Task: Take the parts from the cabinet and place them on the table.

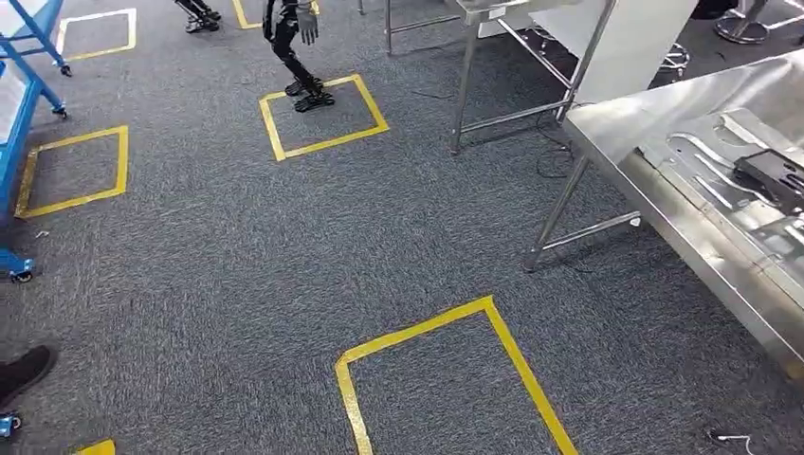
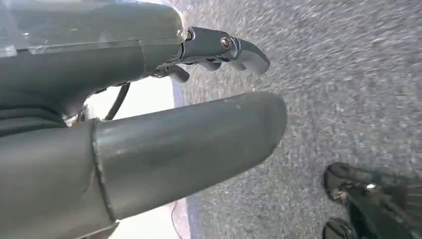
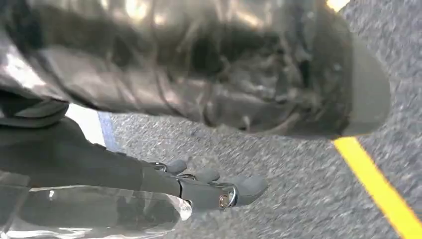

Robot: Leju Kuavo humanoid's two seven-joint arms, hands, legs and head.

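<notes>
The left hand's (image 2: 164, 99) dark fingers (image 2: 246, 52) are lying straight and well apart from the thick grey thumb (image 2: 199, 144), with nothing between them. The right hand (image 3: 124, 169) is showing the same: fingers (image 3: 219, 194) extended, thumb (image 3: 278, 84) spread away, no part in the gap. That view is smeared, so small details of the palm are hard to tell. Both hands are hanging low, pointing out over the grey carpet (image 1: 237, 265), which suggests arms held down at the robot's sides.

Pressed sheet-metal parts (image 1: 706, 156) are lying on the steel table (image 1: 616, 123) to the right, with a black block (image 1: 773, 175) resting among them. Since both hands are carrying nothing, the step in hand is most likely walking or turning toward the cabinet for a part. The blur in both wrist views fits a body in motion.

To do this well, the robot should be keeping its arms close in and its fingers relaxed while walking. It should be steering wide of the table's leg and the blue wheeled frame (image 1: 19, 123) at the left. It should be stopping squarely inside a yellow tape square (image 1: 417, 332) before raising a hand. Another humanoid robot (image 1: 289, 38) is standing in a far square and needs room too.
</notes>
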